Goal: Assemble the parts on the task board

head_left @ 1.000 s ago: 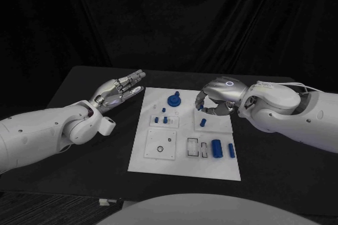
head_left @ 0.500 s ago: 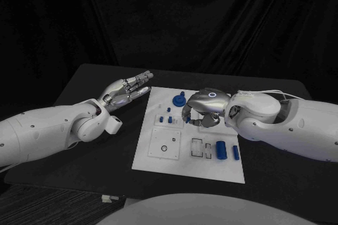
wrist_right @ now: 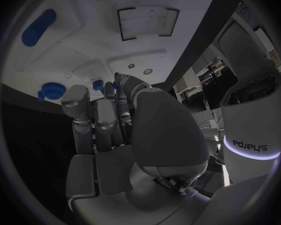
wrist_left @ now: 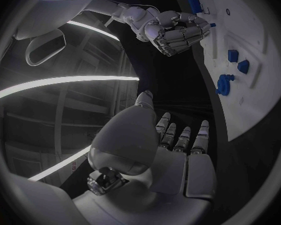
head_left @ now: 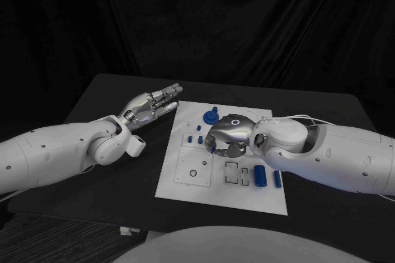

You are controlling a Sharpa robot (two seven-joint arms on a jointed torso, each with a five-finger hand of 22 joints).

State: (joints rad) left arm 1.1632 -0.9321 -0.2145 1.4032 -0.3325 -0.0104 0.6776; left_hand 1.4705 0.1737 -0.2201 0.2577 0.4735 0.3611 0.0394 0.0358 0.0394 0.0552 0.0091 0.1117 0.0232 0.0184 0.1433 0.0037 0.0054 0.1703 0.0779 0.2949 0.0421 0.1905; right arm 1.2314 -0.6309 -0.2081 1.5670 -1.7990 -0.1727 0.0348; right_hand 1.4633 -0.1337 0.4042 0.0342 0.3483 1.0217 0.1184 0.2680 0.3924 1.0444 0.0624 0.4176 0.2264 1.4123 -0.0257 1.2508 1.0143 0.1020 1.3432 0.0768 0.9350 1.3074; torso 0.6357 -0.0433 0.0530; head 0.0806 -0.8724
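Only one hand has shifted since the earlier frames: the right hand (head_left: 227, 138) has moved from the board's right edge to frame centre, over the task board (head_left: 197, 186), fingers curled downward, though whether it grips a part I cannot tell; the left hand (head_left: 154, 105) stays flat and spread, holding nothing, left of the board. Lower right on the white board lie two blue cylinders (head_left: 260, 175); a blue round knob (head_left: 212, 116) stands near its top edge. "sharpa" reads on the right forearm (wrist_right: 250, 144).
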